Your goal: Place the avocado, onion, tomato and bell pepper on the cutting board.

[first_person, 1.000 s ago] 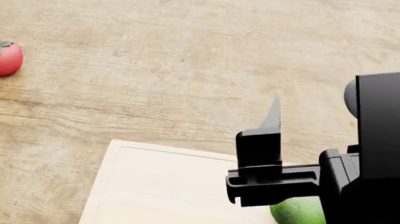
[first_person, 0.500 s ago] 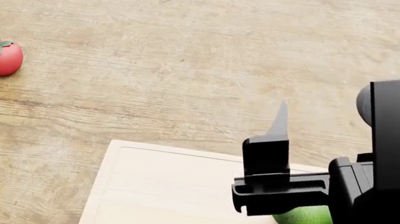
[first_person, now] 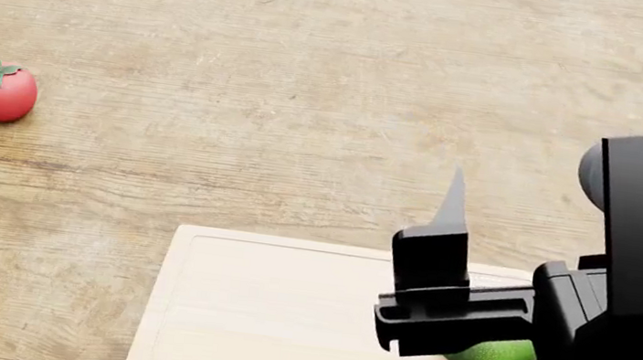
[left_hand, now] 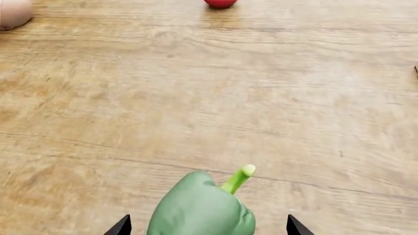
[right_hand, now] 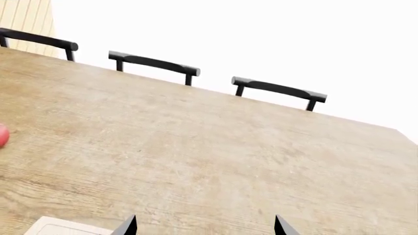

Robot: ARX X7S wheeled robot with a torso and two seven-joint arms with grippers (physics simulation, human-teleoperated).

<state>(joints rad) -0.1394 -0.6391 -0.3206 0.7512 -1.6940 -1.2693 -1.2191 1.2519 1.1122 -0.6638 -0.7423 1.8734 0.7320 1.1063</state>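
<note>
On the cutting board, the avocado is seen beneath the right gripper, jaws spread and empty.
Left gripper jaws are parted around the bell pepper; tomato and onion lie on the worktop.

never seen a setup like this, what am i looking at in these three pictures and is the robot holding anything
It is a simulated two-armed robot at a wooden table. One picture comes from its head, looking down; the other two come from cameras near each arm's jaws.

The head view shows a tomato on the table, a pale cutting board and the avocado lying on it, partly hidden by the black right gripper.

The left wrist view shows the bell pepper between the left gripper's open tips; whether they touch it is unclear. An onion sits at the picture's edge.

The right wrist view shows bare table and chairs; its jaws are open, holding nothing.
</note>
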